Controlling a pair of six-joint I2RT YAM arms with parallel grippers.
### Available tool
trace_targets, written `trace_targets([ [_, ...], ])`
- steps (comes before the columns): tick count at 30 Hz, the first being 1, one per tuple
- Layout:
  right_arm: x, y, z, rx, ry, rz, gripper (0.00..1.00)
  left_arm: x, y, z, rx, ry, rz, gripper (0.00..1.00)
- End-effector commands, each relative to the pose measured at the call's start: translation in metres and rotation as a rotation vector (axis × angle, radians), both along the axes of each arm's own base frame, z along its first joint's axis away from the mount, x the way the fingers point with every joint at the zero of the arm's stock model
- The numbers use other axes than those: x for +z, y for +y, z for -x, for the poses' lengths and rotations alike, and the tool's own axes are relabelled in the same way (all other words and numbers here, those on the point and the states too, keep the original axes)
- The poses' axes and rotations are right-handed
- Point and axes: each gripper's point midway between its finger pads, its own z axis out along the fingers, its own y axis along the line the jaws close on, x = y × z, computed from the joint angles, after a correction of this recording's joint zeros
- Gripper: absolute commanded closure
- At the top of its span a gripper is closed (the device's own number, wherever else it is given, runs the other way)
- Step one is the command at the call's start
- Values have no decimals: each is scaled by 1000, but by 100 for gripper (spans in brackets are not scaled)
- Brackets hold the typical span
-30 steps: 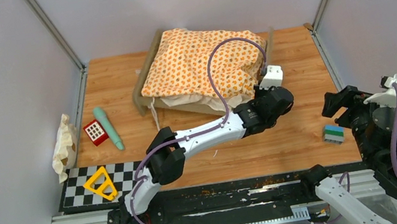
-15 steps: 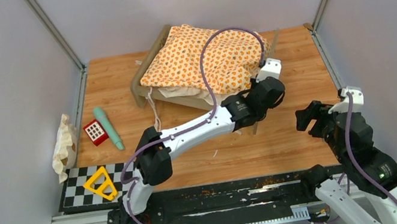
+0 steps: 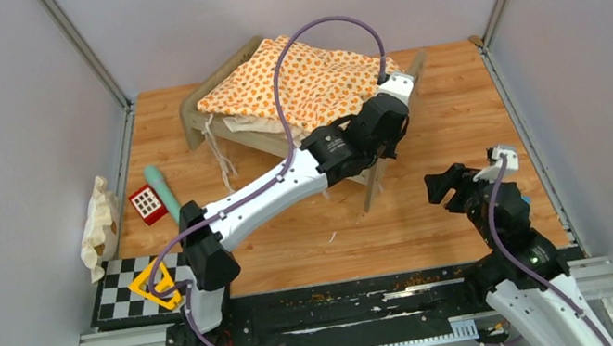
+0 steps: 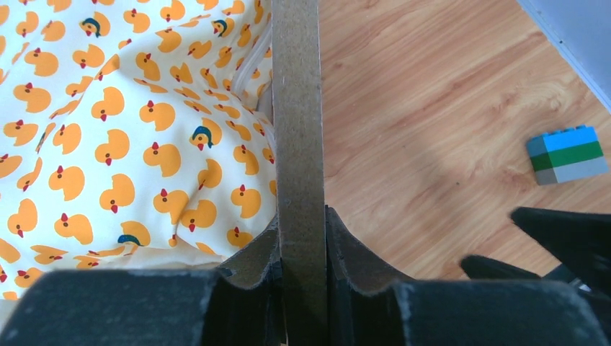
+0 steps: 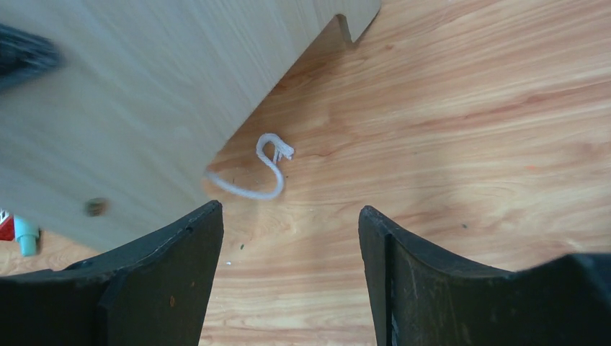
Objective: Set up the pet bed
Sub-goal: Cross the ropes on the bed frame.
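The pet bed (image 3: 201, 115) sits at the far middle of the table (image 3: 443, 225), askew to its edges. One duck-print cushion (image 3: 306, 79) is heaped on top of it, with ties dangling off the near side. I can make out two end boards. The left tool (image 4: 301, 238) is clenched on the thin top edge of the right-hand board, one finger on each face. That arm stretches diagonally across the table and its purple cable loops over the cushion.

The right tool (image 5: 290, 216) hangs low near the same board with its jaws spread, grasping nothing. The board's flat face fills the space just past its left finger.

Loose things around:
- One short bit of white string (image 5: 266, 169) on the table by the board.
- One blue-green-grey brick stack (image 4: 567, 155) by the right arm.
- Over on the left, one red-and-white block (image 3: 146, 203).
- One mint stick (image 3: 160, 183), its lower end hidden by the left arm.
- One yellow triangle (image 3: 155, 286) on one checkered mat (image 3: 118, 278).
- One crumpled cream cloth (image 3: 99, 225) against the wall.
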Motion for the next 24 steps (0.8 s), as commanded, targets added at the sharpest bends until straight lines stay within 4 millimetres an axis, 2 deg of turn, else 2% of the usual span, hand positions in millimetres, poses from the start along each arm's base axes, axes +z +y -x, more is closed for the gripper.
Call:
trace_targets([
  [1,-11,26,-31,37,-98,-135,31,166,56,-27,73,-351,193,100],
  [5,-37,42,-44,115,-190,-147,31,170,63,-33,78,-357,194,100],
  [11,-55,59,-43,233,-300,-122,27,175,71,-41,77,-358,200,100],
  [18,-56,83,-46,384,-336,-48,25,178,72,-46,72,-356,213,100],
  [22,-72,97,-50,474,-288,19,26,181,75,-52,77,-355,218,100],
  [24,-66,103,-55,505,-303,35,27,185,78,-54,81,-360,220,100],
])
